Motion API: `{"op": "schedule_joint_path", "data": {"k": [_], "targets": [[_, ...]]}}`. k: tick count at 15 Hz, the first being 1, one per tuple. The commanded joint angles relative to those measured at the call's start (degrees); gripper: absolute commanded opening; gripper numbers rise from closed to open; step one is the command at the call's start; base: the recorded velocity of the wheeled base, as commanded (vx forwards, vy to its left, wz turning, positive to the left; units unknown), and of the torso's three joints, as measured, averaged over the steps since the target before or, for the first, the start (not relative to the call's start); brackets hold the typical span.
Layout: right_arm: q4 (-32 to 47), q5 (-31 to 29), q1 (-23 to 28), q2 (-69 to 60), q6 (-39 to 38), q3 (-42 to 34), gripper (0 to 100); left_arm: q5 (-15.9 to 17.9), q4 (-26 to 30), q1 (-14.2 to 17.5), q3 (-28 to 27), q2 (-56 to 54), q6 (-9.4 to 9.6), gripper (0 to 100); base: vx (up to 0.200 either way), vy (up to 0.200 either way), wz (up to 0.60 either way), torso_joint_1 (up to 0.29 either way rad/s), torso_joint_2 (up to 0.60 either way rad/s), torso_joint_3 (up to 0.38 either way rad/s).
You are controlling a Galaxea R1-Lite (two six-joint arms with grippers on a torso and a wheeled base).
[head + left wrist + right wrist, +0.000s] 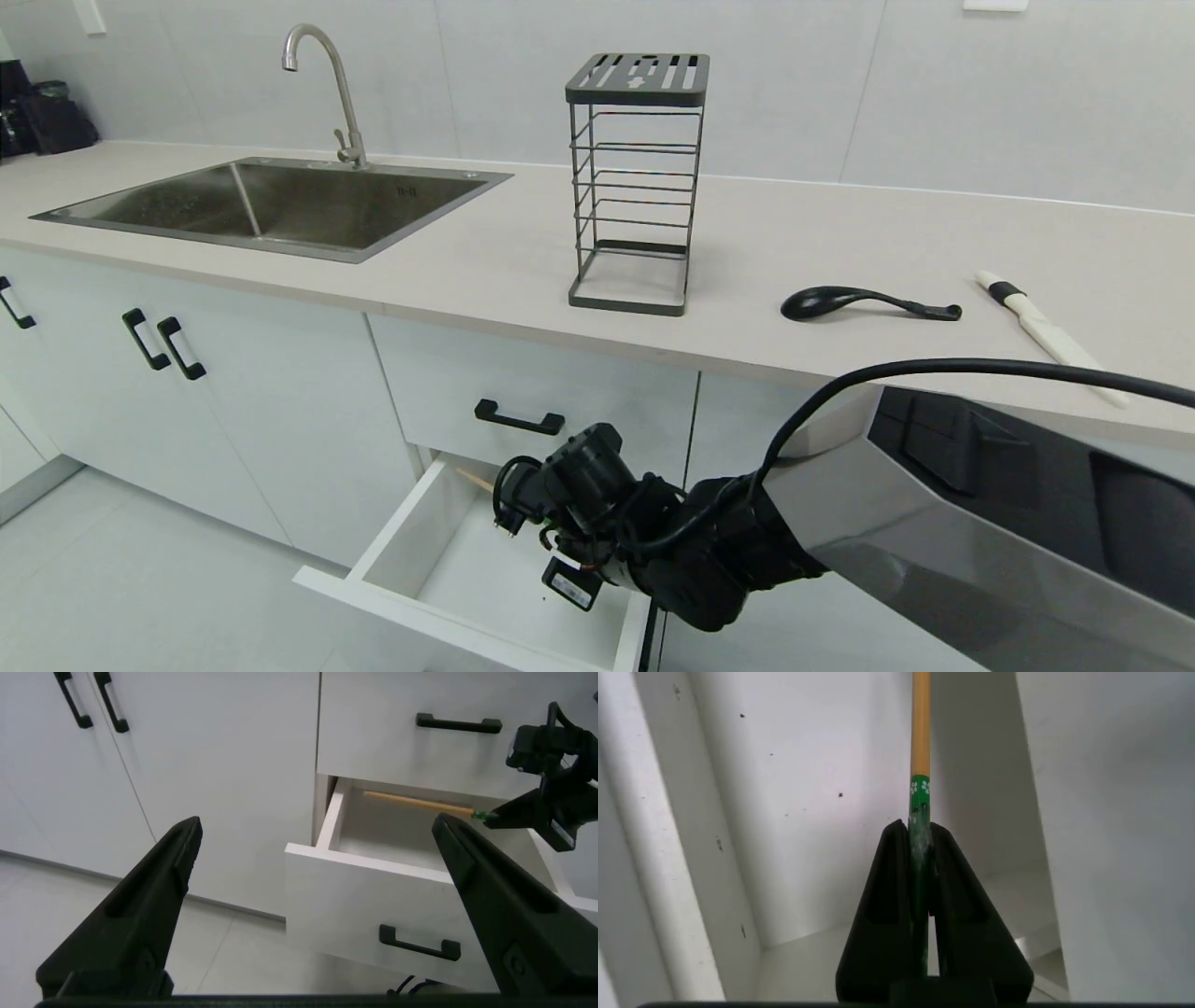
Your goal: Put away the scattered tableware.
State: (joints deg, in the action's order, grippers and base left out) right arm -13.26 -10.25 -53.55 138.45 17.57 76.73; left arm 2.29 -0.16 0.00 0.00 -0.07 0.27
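Chopstick (920, 737), slim yellow wood with a green-patterned end: clamped by that green end between the closed fingers of your right gripper (918, 835), with its long axis running straight ahead from the fingers into the pulled-out white drawer (392, 546) below the desk (523, 271); you cannot tell whether it touches the drawer floor. Left gripper (318, 831): fingers wide apart and holding nothing, facing the drawer front from outside, so your right arm is the nearer for the release. Glossy black spoon (840, 301) and white knife (1046, 336) with a black band: lying on the desk toward your right, well apart from the drawer.
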Motion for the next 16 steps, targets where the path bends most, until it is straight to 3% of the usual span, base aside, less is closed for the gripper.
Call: {"op": "schedule_joint_path", "data": {"k": [1, 6, 10, 16], "targets": [[-0.1, -0.29, 0.47, -0.11, -1.31, -1.23, 0, -0.01, -0.02, 0.0, 0.0, 0.07, 0.0, 100, 0.0, 0.0, 0.0, 0.0, 0.0, 0.0], [-0.97, 1.81, 1.96, 3.41, -8.07, -1.32, 0, -0.01, -0.02, 0.0, 0.0, 0.07, 0.0, 100, 0.0, 0.0, 0.0, 0.0, 0.0, 0.0], [-4.49, 6.74, 2.23, 6.66, -7.28, 0.26, 0, -0.01, -0.02, 0.0, 0.0, 0.07, 0.0, 100, 0.0, 0.0, 0.0, 0.0, 0.0, 0.0], [-6.78, 6.47, 1.61, 7.63, -5.53, 0.88, 0, -0.01, -0.02, 0.0, 0.0, 0.07, 0.0, 100, 0.0, 0.0, 0.0, 0.0, 0.0, 0.0]]}}
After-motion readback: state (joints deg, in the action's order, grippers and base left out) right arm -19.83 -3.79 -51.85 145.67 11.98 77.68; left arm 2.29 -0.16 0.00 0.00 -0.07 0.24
